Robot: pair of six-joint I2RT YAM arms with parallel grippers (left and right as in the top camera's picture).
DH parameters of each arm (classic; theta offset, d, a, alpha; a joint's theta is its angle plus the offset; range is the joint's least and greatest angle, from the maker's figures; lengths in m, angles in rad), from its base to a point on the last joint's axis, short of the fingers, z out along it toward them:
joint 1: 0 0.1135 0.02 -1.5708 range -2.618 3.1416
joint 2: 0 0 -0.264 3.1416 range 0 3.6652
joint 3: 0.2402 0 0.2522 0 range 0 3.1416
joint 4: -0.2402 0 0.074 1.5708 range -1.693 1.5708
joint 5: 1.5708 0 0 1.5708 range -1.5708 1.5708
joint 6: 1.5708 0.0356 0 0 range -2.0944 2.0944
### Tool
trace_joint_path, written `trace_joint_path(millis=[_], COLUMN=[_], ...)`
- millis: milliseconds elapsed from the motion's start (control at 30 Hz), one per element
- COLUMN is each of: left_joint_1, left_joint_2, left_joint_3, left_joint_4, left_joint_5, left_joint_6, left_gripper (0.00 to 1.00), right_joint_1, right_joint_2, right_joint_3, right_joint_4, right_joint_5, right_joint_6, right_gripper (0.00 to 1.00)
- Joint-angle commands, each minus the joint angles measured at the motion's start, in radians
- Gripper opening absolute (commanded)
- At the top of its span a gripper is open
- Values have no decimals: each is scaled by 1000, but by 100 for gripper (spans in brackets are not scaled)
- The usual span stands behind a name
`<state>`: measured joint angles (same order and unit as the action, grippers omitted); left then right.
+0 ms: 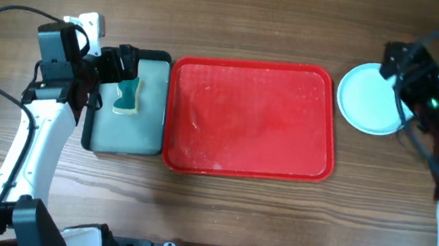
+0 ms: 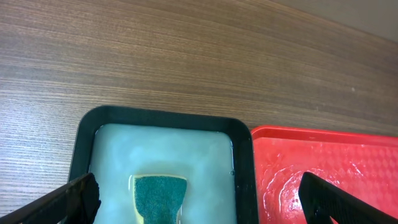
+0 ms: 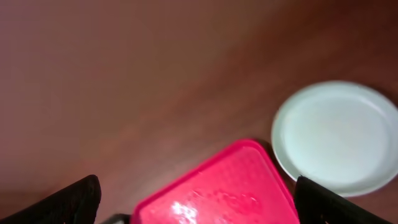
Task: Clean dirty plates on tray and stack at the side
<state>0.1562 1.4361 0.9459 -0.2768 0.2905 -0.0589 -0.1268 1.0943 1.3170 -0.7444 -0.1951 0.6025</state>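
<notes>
My left claw (image 2: 199,193) stands wide open, and the green sponge (image 2: 160,198) lies flat well below its two fingers, gripped by neither. The sponge rests in the cloudy water of the black tray (image 2: 163,116). That tray sits just beside the red tray (image 1: 245,170), which is wet and holds no plates. My right claw (image 3: 198,190) is open and empty too, hovering near the red tray's far corner. The plates (image 1: 371,98) sit on the table (image 1: 241,16) just past the red tray's right edge. I see only a pale top plate and cannot tell how many lie under it. I judge the washing nearly finished, so the job now is a tidy retreat. I would raise the left claw straight up so neither finger touches the sponge, and keep the right one clear of the plates.
</notes>
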Motion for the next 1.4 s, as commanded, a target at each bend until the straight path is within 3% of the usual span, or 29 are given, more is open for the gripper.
trace_joint_path(millis=[0,100,200,333,433,533,633,667,767,867,1033,1200,1267,1367], left_joint_1=[-4,-4,-4,-4,-4,-4,-4,-4,-4,-4,-4,-4,-4,-4], left_joint_2=[4,4,4,4,4,4,4,4,4,4,4,4,4,4], left_joint_3=[5,5,5,5,5,5,5,5,5,5,5,5,5,5], left_joint_4=[3,3,3,3,2,2,2,2,3,3,3,2,2,3], left_joint_5=[16,16,16,16,16,16,16,16,16,16,16,16,15,16], left_joint_6=[-9,-9,-9,-9,-9,-9,-9,-9,-9,-9,-9,-9,-9,-9], left_gripper=[100,100,100,100,100,100,100,100,100,100,100,100,100,100], right_joint_1=[6,6,6,56,81,81,81,81,81,81,84,124,124,124], right_joint_2=[-164,-296,-399,-451,-515,-681,-869,-921,-972,-1012,-1091,-1092,-1092,-1092], right_joint_3=[3,3,3,1,-53,-300,-647,-782,-1015,-1154,-1313,-1313,-1313,-1313], right_joint_4=[-16,-20,-127,-394,-403,-170,285,511,942,1115,1073,737,752,751], right_joint_5=[-12,-9,269,319,356,340,227,177,157,157,157,129,77,86], right_joint_6=[11,10,10,2,-1,-48,-207,-251,-280,-341,-379,-548,-680,-726], right_gripper=[100,100,100,100,100,100,100,100,100,100,100,100,100,100])
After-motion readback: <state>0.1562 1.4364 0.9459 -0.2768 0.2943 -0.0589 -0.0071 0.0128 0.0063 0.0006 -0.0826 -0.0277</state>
